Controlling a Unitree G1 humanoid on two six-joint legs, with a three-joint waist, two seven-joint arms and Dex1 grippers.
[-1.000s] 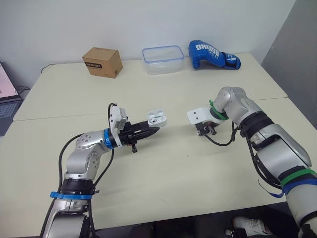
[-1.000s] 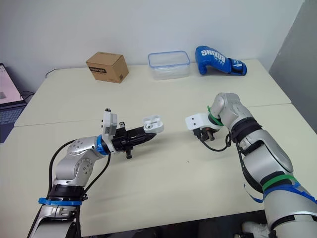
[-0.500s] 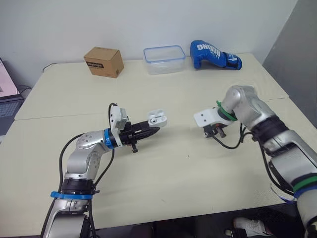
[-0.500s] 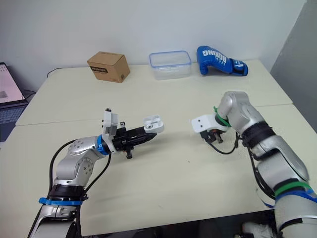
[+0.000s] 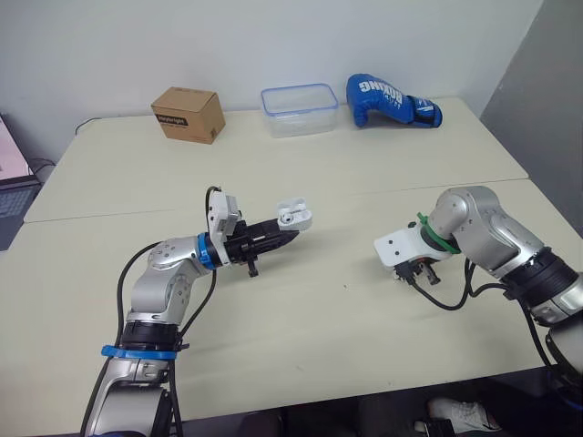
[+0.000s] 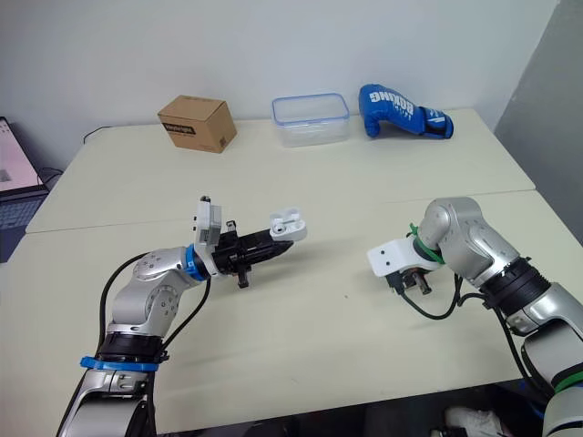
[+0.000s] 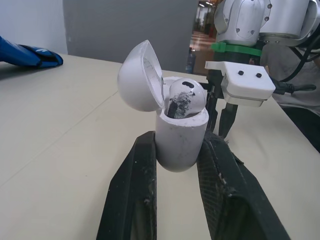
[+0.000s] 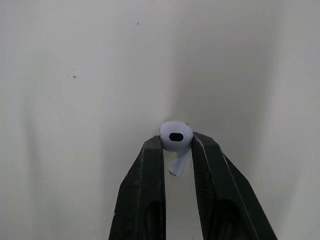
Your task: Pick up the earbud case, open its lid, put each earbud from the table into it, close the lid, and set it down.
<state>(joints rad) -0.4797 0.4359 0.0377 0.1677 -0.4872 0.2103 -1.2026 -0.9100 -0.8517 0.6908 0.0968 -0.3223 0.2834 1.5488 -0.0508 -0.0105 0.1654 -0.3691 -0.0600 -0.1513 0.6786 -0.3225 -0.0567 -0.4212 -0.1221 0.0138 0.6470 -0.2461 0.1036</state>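
My left gripper (image 5: 276, 237) is shut on the white earbud case (image 5: 295, 217), held above the table left of centre. Its lid (image 7: 140, 75) stands open and one earbud (image 7: 185, 96) sits inside the case (image 7: 181, 137). My right gripper (image 8: 177, 146) is shut on the other white earbud (image 8: 176, 136), pinched between its two black fingers just above the table top. From the head views the right gripper (image 5: 420, 271) points down at the table right of centre, well apart from the case.
A brown cardboard box (image 5: 189, 114), a clear plastic container (image 5: 300, 109) and a blue boxing glove (image 5: 390, 100) line the far edge of the cream table (image 5: 310, 309). A laptop (image 6: 14, 187) sits at the far left.
My right arm has drawn back toward the right and nearer the table's front edge, away from the case. The left gripper with the open case has barely moved.
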